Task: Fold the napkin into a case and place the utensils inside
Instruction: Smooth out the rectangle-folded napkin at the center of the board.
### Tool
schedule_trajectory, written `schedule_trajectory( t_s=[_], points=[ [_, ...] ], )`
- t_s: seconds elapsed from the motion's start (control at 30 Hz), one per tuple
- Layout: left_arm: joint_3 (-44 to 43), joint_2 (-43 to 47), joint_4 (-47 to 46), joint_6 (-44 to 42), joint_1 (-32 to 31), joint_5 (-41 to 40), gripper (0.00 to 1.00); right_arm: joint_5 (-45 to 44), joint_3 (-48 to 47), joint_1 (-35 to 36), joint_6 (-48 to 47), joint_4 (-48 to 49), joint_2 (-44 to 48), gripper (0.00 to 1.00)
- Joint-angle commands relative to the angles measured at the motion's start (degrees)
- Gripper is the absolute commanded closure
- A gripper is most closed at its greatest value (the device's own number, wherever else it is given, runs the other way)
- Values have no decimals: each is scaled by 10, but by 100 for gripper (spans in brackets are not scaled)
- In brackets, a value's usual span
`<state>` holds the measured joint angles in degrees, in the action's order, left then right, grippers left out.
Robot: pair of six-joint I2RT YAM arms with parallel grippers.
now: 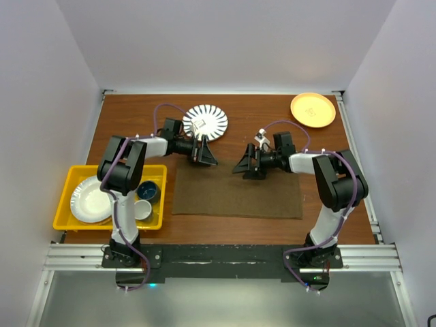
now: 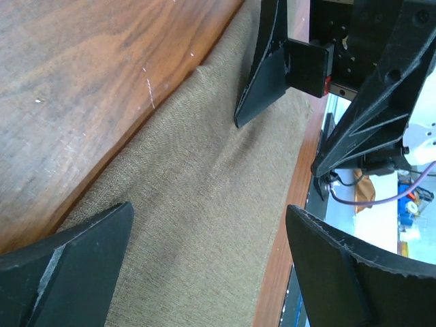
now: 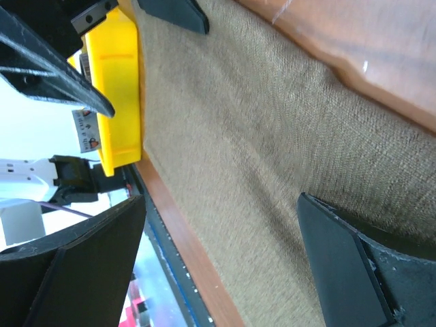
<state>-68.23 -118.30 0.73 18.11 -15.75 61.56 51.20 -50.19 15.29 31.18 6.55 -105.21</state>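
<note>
1. While the napkin (image 1: 236, 194) lies flat and unfolded, with the yellow tray (image 1: 61, 204) just beside its left edge, no case exists.
2. Left gripper (image 1: 206, 157) and right gripper (image 1: 242, 169) hover over its far edge, jaws apart, empty.
3. Folding and loading remain; utensils unseen.

Robot lab test cell. Wood-grain desk (image 1: 136, 116) boxed in by plain white panels (image 1: 218, 41) on its left, far and right sides. Aluminium rail frame (image 1: 75, 255) runs along desk's near edge, with left arm (image 1: 122, 177) and right arm (image 1: 337, 184) bolted there. Loose purple cables (image 1: 126, 235) trail along arms. Tableware staged on desk like props: yellow tray (image 1: 65, 197) at left edge, striped plate (image 1: 206, 121) and orange plate (image 1: 313, 110) toward far edge, napkin (image 1: 236, 194) flat at near middle. Wires and small gear (image 2: 409, 204) beyond desk's edge.
</note>
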Motion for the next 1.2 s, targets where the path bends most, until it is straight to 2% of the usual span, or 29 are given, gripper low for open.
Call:
schedule_trajectory(
  t_s=[0.0,0.03,0.1,0.23,0.27,0.4,0.6,0.73,0.87,0.93,1.17],
  points=[
    [-11,3,9,-19,11,40,0,2,-8,2,15,-14,30,2],
    [2,10,2,-8,11,51,0,5,-19,1,13,-21,37,2],
    [16,32,-70,34,10,72,0,7,-38,3,37,-5,54,2],
    [50,43,-178,127,8,86,0,0,-54,16,134,95,51,2],
    [55,41,-200,165,8,83,0,-3,-60,21,144,107,43,2],
    [62,12,-289,225,12,79,0,-8,-74,43,206,186,-7,2],
    [68,-38,-332,265,22,66,0,-2,-85,54,246,261,-109,2],
    [67,-51,-300,231,34,43,0,7,-80,48,237,271,-141,2],
    [30,-61,-128,121,53,-13,0,25,-72,33,216,243,-142,2],
    [20,-61,-90,85,61,-41,0,36,-68,18,195,209,-133,2],
    [31,-62,-54,56,69,-43,0,81,-78,-69,87,60,-98,2]
  ],
)
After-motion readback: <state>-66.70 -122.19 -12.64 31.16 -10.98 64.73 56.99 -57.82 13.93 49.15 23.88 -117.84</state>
